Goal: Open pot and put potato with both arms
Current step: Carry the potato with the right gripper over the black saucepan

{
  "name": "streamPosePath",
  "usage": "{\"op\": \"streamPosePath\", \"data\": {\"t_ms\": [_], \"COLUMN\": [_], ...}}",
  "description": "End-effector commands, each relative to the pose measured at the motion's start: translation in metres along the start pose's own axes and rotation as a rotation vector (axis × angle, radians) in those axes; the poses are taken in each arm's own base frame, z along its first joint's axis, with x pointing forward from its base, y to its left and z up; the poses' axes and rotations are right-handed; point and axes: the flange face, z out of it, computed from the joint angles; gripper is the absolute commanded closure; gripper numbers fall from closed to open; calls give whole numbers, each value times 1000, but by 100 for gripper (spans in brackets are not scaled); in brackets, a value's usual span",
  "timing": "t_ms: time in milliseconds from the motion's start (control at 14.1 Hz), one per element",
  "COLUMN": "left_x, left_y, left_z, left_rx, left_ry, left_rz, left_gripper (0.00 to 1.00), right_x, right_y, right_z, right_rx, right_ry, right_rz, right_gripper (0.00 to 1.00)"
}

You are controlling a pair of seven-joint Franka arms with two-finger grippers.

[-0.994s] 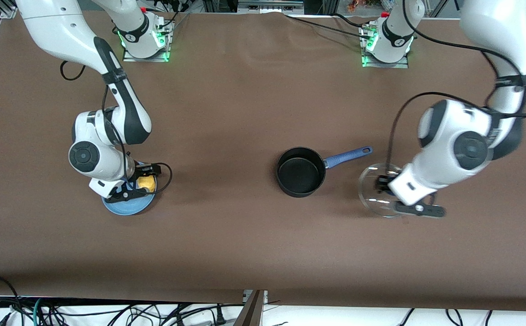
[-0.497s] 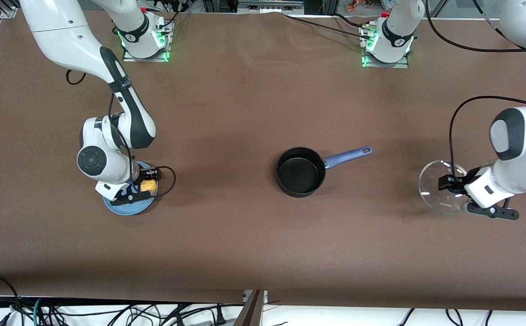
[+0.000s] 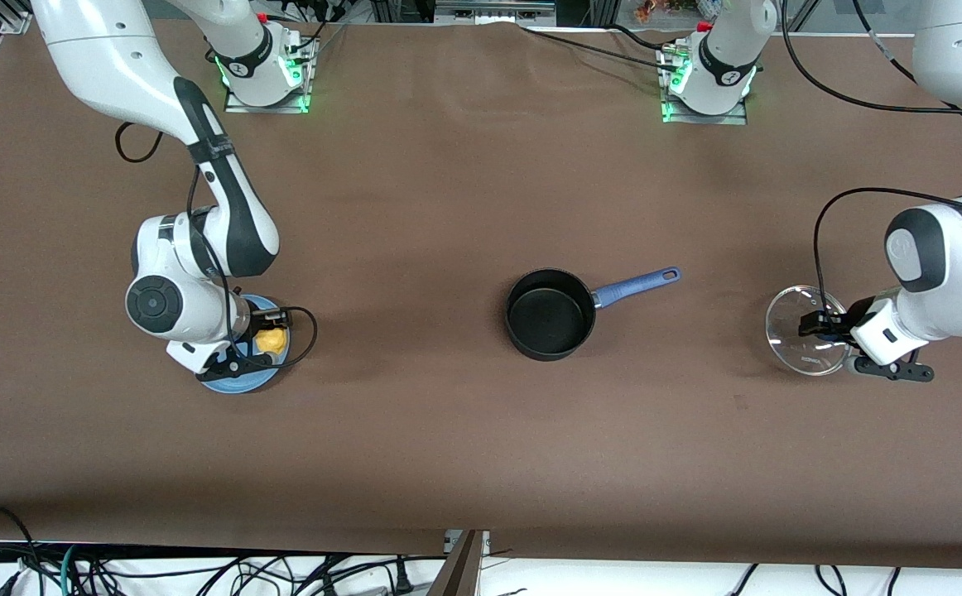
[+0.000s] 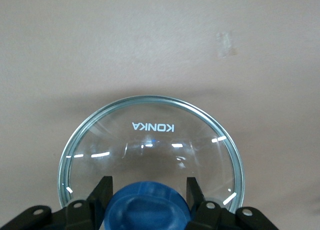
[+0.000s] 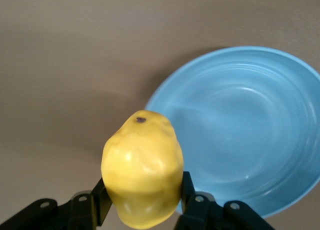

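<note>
The black pot [image 3: 549, 314] with its blue handle [image 3: 638, 285] stands open in the middle of the table. My left gripper [image 3: 820, 324] is shut on the blue knob [image 4: 147, 210] of the glass lid [image 3: 804, 341], which is low over the table toward the left arm's end. The lid [image 4: 150, 140] fills the left wrist view, with the left gripper [image 4: 147, 190] around the knob. My right gripper [image 3: 262, 341] is shut on the yellow potato [image 3: 271, 340] over the edge of the blue plate [image 3: 233, 379]. In the right wrist view the right gripper [image 5: 142, 200] holds the potato [image 5: 142, 165].
The blue plate [image 5: 245, 125] lies bare toward the right arm's end of the table. Brown cloth covers the table between plate, pot and lid. Cables hang along the table edge nearest the front camera.
My left gripper has carried the lid away from the pot toward the left arm's end and lowered it. My right gripper has shifted slightly and closed on the potato.
</note>
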Motion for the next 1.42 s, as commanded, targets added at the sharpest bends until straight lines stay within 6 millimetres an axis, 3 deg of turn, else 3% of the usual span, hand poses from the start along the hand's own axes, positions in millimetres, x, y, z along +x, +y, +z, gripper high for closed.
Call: {"op": "streamPosePath", "data": {"t_ms": [0,142,497,639,781,852,1065,1277,1348], "left_x": [-18,-25,-26,-24,-25,-26,-22,-24,-26], "left_y": [-9,-11,-14,-15,-23,-24,-5,10,12], "left_z": [16,28,51,49,44,35,-16,-57,-70], "left_rx": [2,11,17,17,15,10,-17,-54,-62], "left_ry": [46,55,41,44,44,44,1,-94,-115], "left_rz": [-12,-19,-39,-40,-43,-54,-78,-129,-147], "left_gripper": [52,52,50,9,0,0,0,0,0], "right_x": [-2,-8,-26,-31,-35,-36,-29,-25,-25], "right_y": [-72,-142,-329,-387,-421,-433,-454,-450,-451], "right_z": [-48,-64,-44,-28,-5,4,14,5,2], "right_rx": [-1,75,179,274,334,363,443,461,467], "right_ry": [-28,-36,-33,-4,41,69,125,120,124], "right_rz": [88,174,411,505,546,549,540,551,547], "right_gripper": [78,78,78,78,78,75,67,35,0]}}
